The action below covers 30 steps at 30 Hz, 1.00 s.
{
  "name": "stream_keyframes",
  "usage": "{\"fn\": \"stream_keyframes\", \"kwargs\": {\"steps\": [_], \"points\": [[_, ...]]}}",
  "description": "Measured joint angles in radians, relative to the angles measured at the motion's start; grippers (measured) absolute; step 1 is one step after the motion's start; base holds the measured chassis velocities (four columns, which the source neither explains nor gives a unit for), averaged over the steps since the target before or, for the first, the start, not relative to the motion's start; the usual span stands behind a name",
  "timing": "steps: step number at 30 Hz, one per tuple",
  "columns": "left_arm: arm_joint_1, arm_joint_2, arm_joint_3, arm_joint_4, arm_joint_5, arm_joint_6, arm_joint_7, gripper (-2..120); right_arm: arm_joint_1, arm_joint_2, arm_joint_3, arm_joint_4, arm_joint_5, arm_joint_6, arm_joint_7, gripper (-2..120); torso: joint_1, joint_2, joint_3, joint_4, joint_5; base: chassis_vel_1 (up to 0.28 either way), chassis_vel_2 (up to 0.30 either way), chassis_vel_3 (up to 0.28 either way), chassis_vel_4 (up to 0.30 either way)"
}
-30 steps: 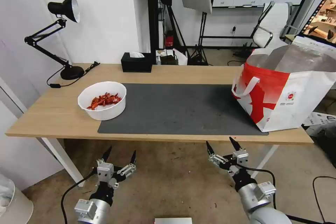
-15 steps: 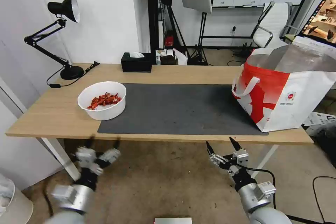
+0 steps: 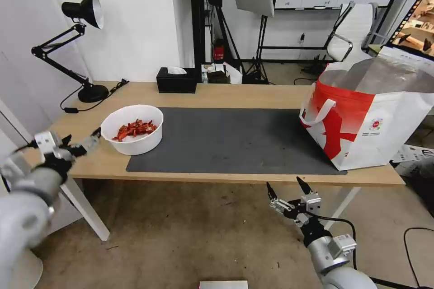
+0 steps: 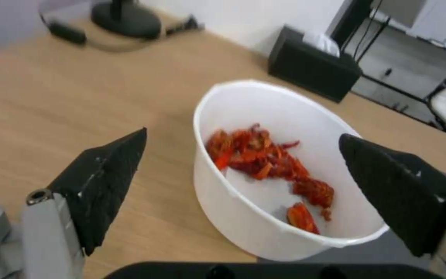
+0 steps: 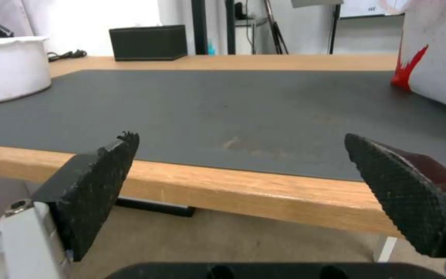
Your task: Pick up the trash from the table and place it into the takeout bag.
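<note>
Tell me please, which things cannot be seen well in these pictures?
- Inside of the takeout bag: head view, hidden by its own walls.
- Takeout bag's right part: head view, cut off by the edge.
- White bowl: left wrist view, its right side partly hidden by the right finger.
- Small round logo: too small to read.

A black desk lamp [image 3: 81, 31] stands at the counter's ten o'clock corner, its shade raised and its cord [image 3: 86, 104] trailing across the wood. A black tissue box [image 3: 176, 81] sits at the far edge around eleven o'clock, white tissue poking out. Beyond, at one o'clock, a white office chair [image 3: 355, 31] stands on the floor.
</note>
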Motion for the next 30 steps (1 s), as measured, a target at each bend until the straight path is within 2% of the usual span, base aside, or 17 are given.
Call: {"fn": "stream_keyframes", "kwargs": {"steps": [1,3,5,7,9,10,18,24,30], "points": [[-0.063,0.024,0.034,0.035,-0.081,0.048,-0.032,100,0.000,0.000,0.000,0.000,0.000,0.000,0.000,100,0.000,0.000,0.000,0.0000,-0.0001,0.000,0.000,0.000,0.000],[-0.099,0.036,0.057,0.055,-0.117,0.072,-0.049,100,0.000,0.000,0.000,0.000,0.000,0.000,0.000,100,0.000,0.000,0.000,-0.0001,0.0001,0.000,0.000,0.000,0.000],[-0.194,0.064,0.133,0.119,-0.201,0.125,-0.085,100,0.000,0.000,0.000,0.000,0.000,0.000,0.000,100,0.000,0.000,0.000,-0.0003,0.0001,0.000,0.000,0.000,0.000],[-0.215,0.068,0.149,0.132,-0.214,0.135,-0.095,100,0.000,0.000,0.000,0.000,0.000,0.000,0.000,100,0.000,0.000,0.000,-0.0002,0.0000,0.000,0.000,0.000,0.000],[-0.316,0.087,0.229,0.206,-0.266,0.187,-0.157,100,0.000,0.000,0.000,0.001,0.001,0.000,0.000,100,0.000,0.000,0.000,-0.0003,0.0001,0.000,0.000,0.000,0.000],[-0.343,0.091,0.251,0.231,-0.271,0.200,-0.166,100,0.000,0.000,0.000,0.000,0.001,0.000,0.000,100,0.000,0.000,0.000,-0.0003,0.0000,0.000,0.000,0.000,0.000],[-0.454,0.093,0.337,0.328,-0.300,0.229,-0.175,100,0.000,0.000,0.000,0.001,0.001,0.000,0.000,100,0.000,0.000,0.000,-0.0001,0.0002,0.000,0.000,0.000,0.000],[-0.514,0.079,0.398,0.359,-0.307,0.231,-0.171,100,0.000,0.000,0.000,0.001,0.001,0.000,0.000,100,0.000,0.000,0.000,0.0000,0.0002,0.000,0.000,0.000,0.000],[-0.600,0.058,0.510,0.398,-0.294,0.231,-0.194,100,0.000,0.000,0.000,0.001,0.001,0.000,0.000,100,0.000,0.000,0.000,-0.0002,0.0002,0.000,0.000,0.000,0.000]]}}
